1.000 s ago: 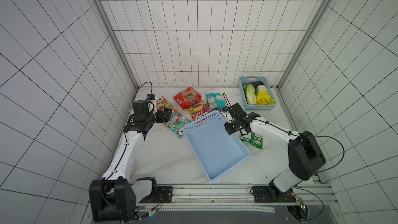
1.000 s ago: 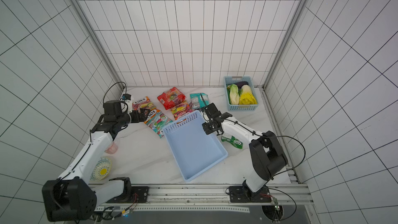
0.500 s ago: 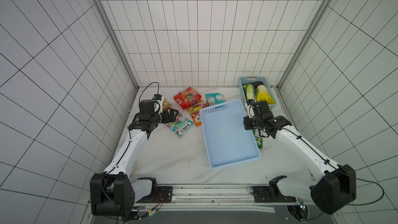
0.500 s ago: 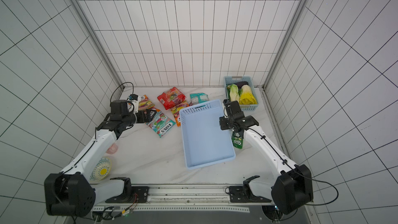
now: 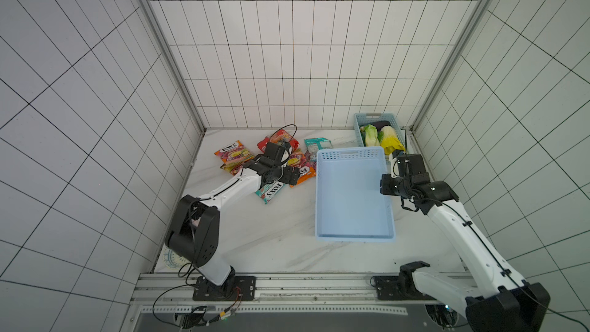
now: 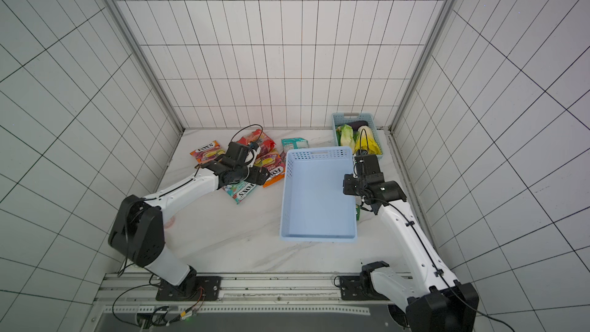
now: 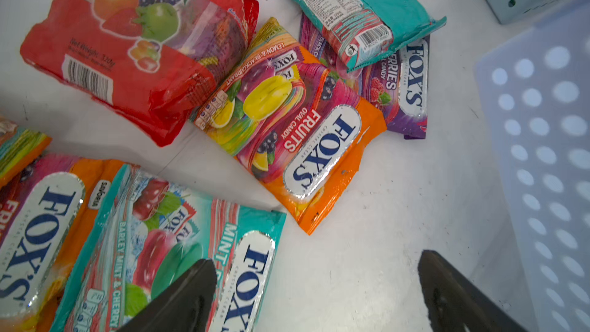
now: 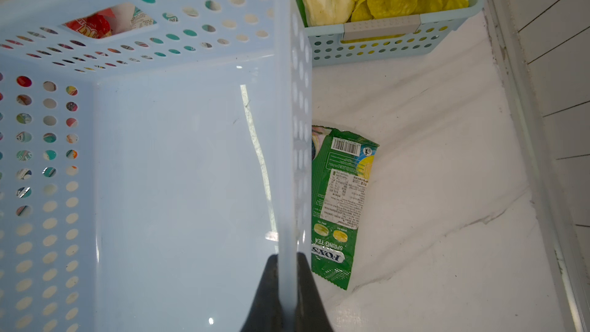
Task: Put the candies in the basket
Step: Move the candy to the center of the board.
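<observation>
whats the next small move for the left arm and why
Probably shift the open left gripper over the teal mint bag and lower to pinch its edge. Only the bag's edge and bare table lie between its jaws, the basket is empty, and the right gripper is clamped on its wall.

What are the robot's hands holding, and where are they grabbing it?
The right fingers pinch the big blue basket by its side wall. The left fingers are open by the candy bags, holding nothing.
</observation>
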Robot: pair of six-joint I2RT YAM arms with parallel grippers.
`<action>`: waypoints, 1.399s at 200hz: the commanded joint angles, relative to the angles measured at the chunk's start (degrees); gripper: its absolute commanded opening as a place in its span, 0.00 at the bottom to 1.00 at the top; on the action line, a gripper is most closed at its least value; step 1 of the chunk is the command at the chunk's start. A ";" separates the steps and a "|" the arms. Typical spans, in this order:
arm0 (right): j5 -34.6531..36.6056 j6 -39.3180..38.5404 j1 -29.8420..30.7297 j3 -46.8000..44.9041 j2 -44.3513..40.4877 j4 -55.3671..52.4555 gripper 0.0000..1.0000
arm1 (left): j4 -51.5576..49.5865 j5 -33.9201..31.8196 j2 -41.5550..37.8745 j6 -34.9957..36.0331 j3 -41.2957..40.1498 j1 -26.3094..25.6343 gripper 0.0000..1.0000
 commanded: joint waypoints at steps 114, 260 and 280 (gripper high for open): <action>-0.69 0.68 -1.56 -1.01 -4.39 -3.52 0.00 | -9.08 -8.93 32.40 3.36 27.87 -0.14 0.85; -9.84 1.14 -1.59 2.31 3.51 0.06 0.00 | -17.27 -3.66 22.51 -1.08 20.36 17.60 0.84; -14.22 2.46 -1.32 4.71 7.62 3.22 0.00 | -16.58 -1.78 14.95 -1.27 17.04 17.56 0.88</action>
